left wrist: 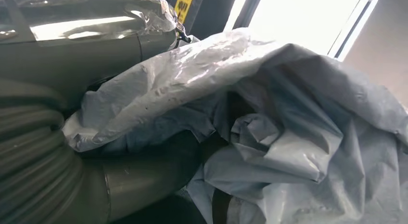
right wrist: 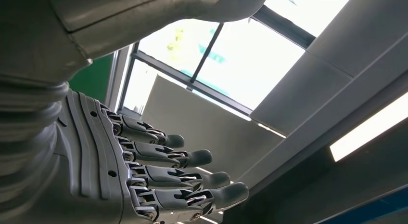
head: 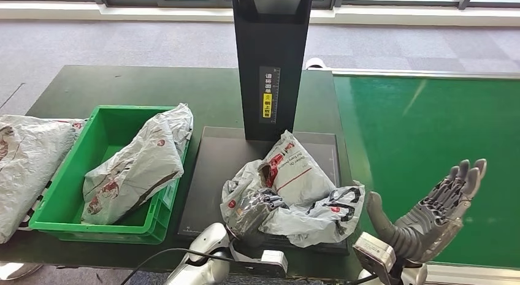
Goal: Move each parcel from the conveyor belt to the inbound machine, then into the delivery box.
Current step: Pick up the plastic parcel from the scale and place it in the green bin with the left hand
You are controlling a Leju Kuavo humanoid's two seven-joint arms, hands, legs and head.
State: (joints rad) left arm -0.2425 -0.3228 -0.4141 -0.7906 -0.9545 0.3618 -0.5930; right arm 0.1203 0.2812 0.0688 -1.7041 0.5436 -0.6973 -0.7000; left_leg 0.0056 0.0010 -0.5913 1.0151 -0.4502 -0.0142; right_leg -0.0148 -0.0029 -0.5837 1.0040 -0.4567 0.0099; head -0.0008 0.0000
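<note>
Head view evenly daylit, sharp; pale glare streak on the conveyor belt [head: 423, 95] beyond the right hand [head: 432, 214]. Wrist views: windows [right wrist: 240, 65] blown out white, near hand covers soft, out of focus

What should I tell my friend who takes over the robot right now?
Left hand: gripping the crumpled grey parcel that lies on the black scanner plate.
Right hand: open, fingers spread, holding nothing, raised over the near edge of the green conveyor belt.
Green box: one parcel already lies in it, leaning on its right wall. More grey bags lie to its left on the table.
Done: this parcel is off the belt and on the plate.
Left: lift it into the green box. The visible stretch of belt shows no waiting parcel.
</note>
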